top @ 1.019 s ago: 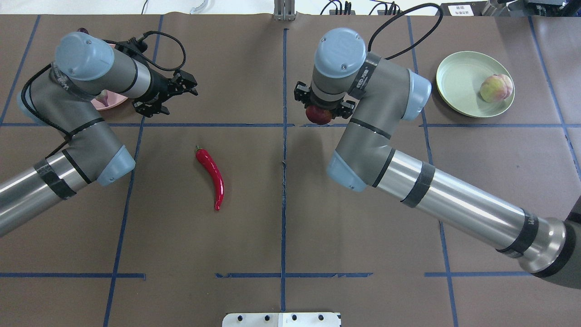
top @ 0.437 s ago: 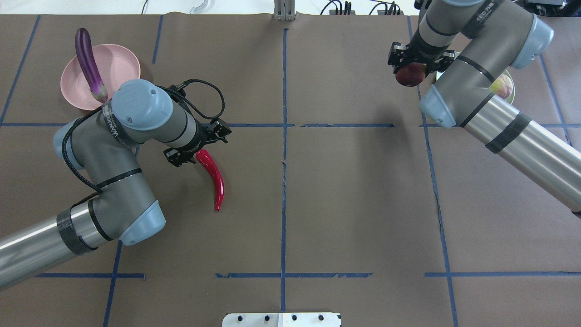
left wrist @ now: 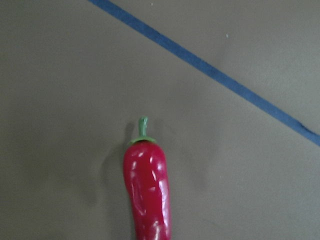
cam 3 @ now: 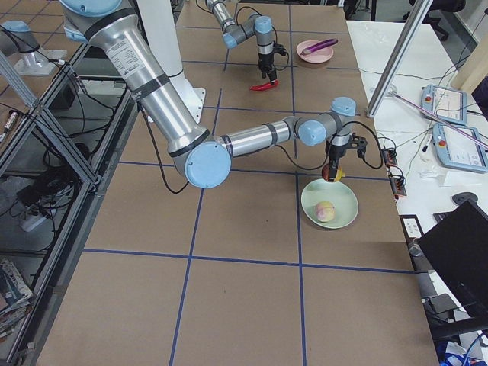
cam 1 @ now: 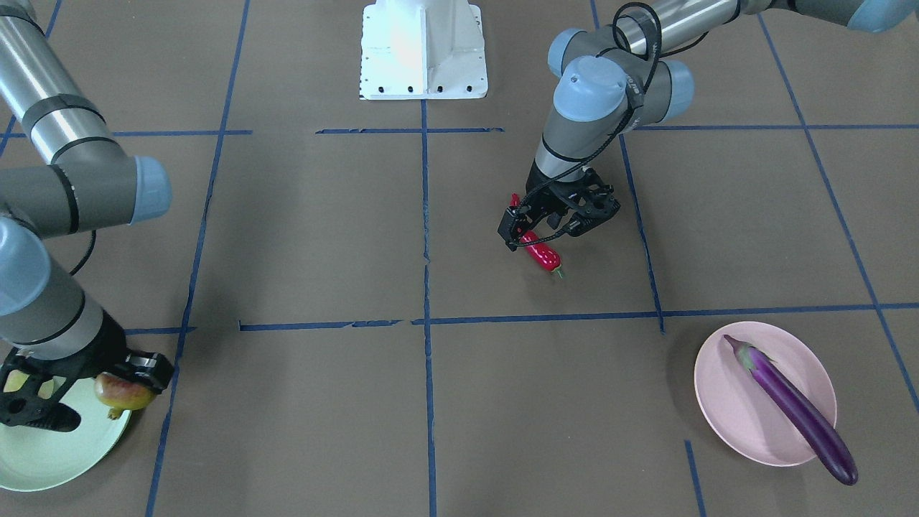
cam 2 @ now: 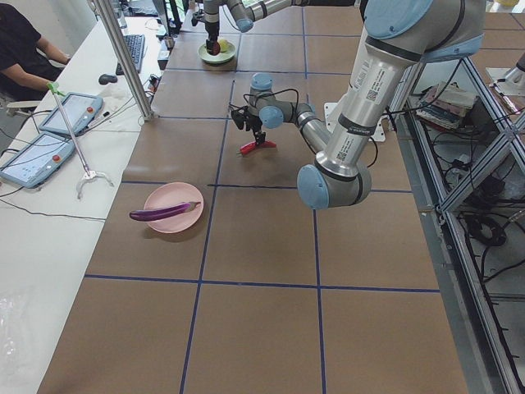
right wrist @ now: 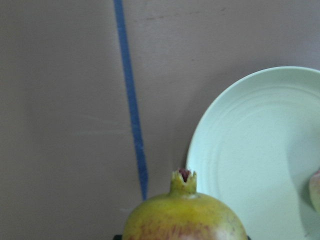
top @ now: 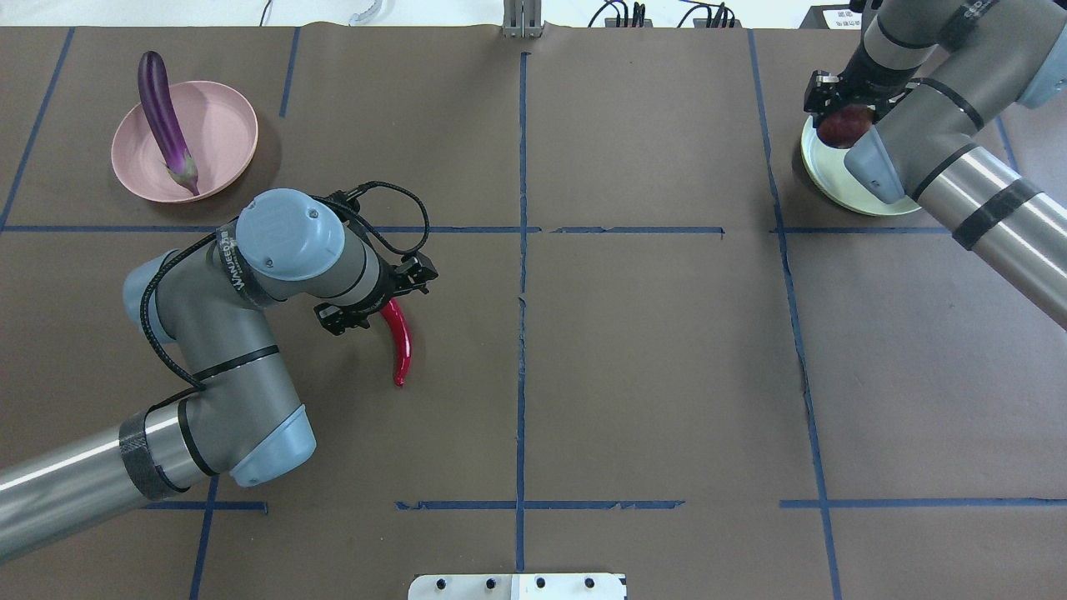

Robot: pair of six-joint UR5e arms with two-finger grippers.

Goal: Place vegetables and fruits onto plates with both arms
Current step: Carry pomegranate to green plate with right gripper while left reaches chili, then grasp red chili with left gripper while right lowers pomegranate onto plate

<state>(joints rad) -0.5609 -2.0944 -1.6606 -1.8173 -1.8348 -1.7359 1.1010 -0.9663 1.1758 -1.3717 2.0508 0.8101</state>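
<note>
My left gripper point(top: 377, 297) point(cam 1: 556, 226) is open and low over the stem end of the red chili pepper point(top: 402, 342) point(cam 1: 542, 253) point(left wrist: 147, 190), which lies on the table between the jaws. My right gripper point(top: 846, 115) point(cam 1: 108, 388) is shut on the pomegranate point(top: 844, 127) point(cam 1: 122, 393) point(right wrist: 185, 215) and holds it over the near rim of the pale green plate point(top: 825, 187) point(cam 1: 57, 459) point(right wrist: 260, 150). The peach point(cam 3: 325, 209) rests on that plate. The purple eggplant point(top: 162, 117) point(cam 1: 797, 409) lies across the pale pink plate point(top: 221, 125) point(cam 1: 732, 409).
The white base block point(cam 1: 423, 50) point(top: 517, 586) stands at the robot's table edge. Blue tape lines grid the brown table. In the exterior left view a bench with tablets point(cam 2: 70, 111) and a seated person point(cam 2: 20, 49) runs along the table's far side.
My left arm swung from beside the pink plate down onto the chili's stem end. My right arm carried the pomegranate from the table's middle to the green plate.
</note>
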